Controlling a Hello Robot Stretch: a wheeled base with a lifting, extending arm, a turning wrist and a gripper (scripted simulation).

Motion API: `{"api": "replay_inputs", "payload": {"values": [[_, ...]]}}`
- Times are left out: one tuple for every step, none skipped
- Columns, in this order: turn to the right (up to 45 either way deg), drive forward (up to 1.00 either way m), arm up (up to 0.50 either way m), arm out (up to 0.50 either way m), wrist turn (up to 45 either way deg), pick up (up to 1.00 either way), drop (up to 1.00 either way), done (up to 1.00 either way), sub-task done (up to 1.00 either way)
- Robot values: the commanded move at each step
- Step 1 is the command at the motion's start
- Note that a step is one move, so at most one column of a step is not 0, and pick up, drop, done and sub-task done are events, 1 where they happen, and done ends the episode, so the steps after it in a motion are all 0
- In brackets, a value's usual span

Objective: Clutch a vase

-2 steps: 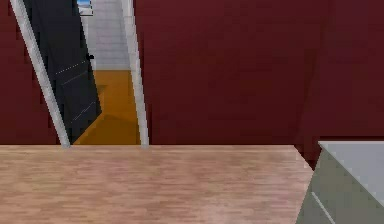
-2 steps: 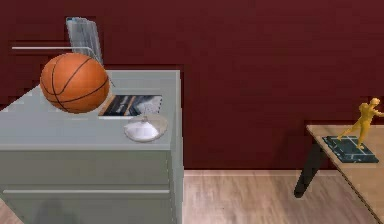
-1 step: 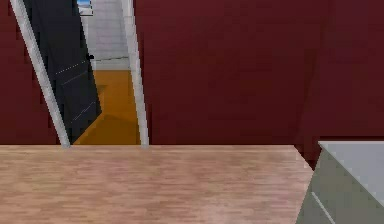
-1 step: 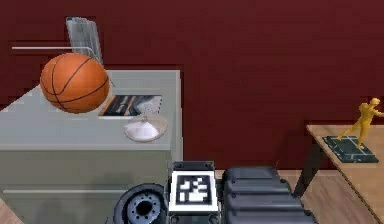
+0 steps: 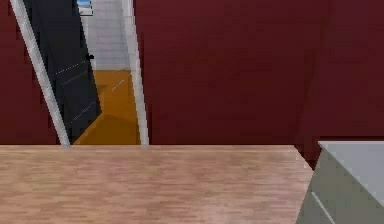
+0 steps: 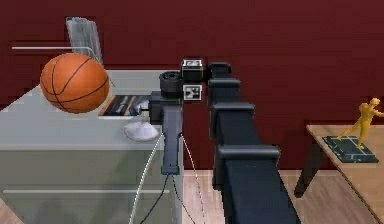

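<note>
Right of the basketball (image 6: 75,82), the arm (image 6: 240,140) rises as a dark, square, stepped bar to two small white squares (image 6: 191,80) with black marks. Just left of those sits the gripper (image 6: 166,160), its matte dark body angled downward and its thin pale cables curving off toward the picture's lower edge. How the jaws stand cannot be told, nor whether they hold anything. Behind the basketball, itself orange, round and black-seamed, stands the vase (image 6: 85,38), tall, glassy grey and ribbed. Both rest on a smooth grey cabinet (image 6: 60,150). Between basketball and gripper lies a pale rounded blob (image 6: 140,130).
</note>
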Motion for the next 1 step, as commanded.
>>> {"api": "replay_inputs", "payload": {"values": [[0.0,0.0,0.0,0.0,45.0,0.0,0.0,0.0,0.0]]}}
